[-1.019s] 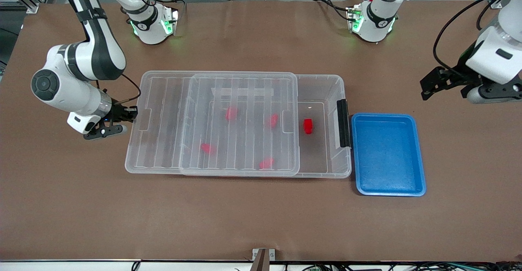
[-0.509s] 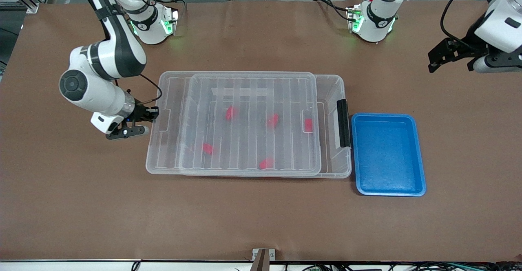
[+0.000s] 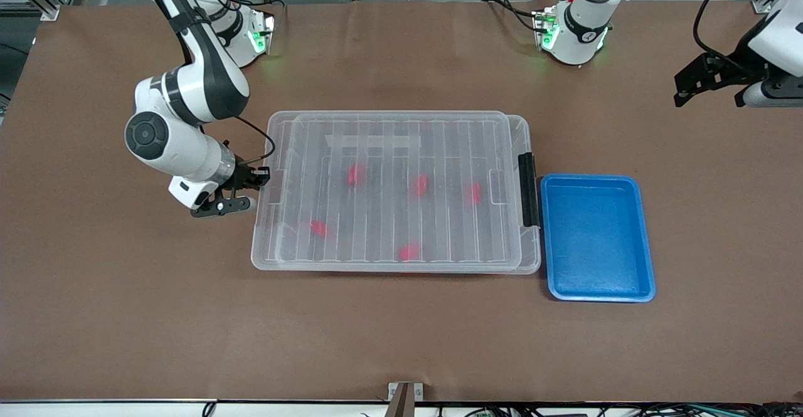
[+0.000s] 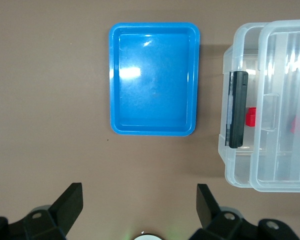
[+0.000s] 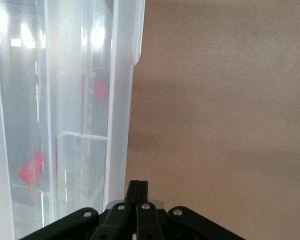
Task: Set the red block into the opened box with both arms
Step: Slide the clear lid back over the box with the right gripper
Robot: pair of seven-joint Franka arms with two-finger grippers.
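The large clear plastic rectangular box (image 3: 530, 260) sits mid-table with its ribbed see-through lid (image 3: 389, 185) lying over nearly all of it; only a thin strip at the black latch (image 3: 527, 190) end shows uncovered. Five small bright red plastic blocks lie inside, seen through the lid: one red block (image 3: 473, 193) nearest the latch, the others (image 3: 356, 175) (image 3: 420, 184) (image 3: 319, 228) (image 3: 409, 252) spread toward the right arm's end. Just beside the latch end, toward the left arm's end of the table, lies a shallow blue plastic tray (image 3: 640, 241) with nothing in it.

The right gripper (image 3: 258, 179), fingers pressed together and holding nothing, is at the lid's short edge at the right arm's end. The left gripper (image 4: 137, 202) hangs over bare table with fingers spread wide, empty, well apart from the tray.
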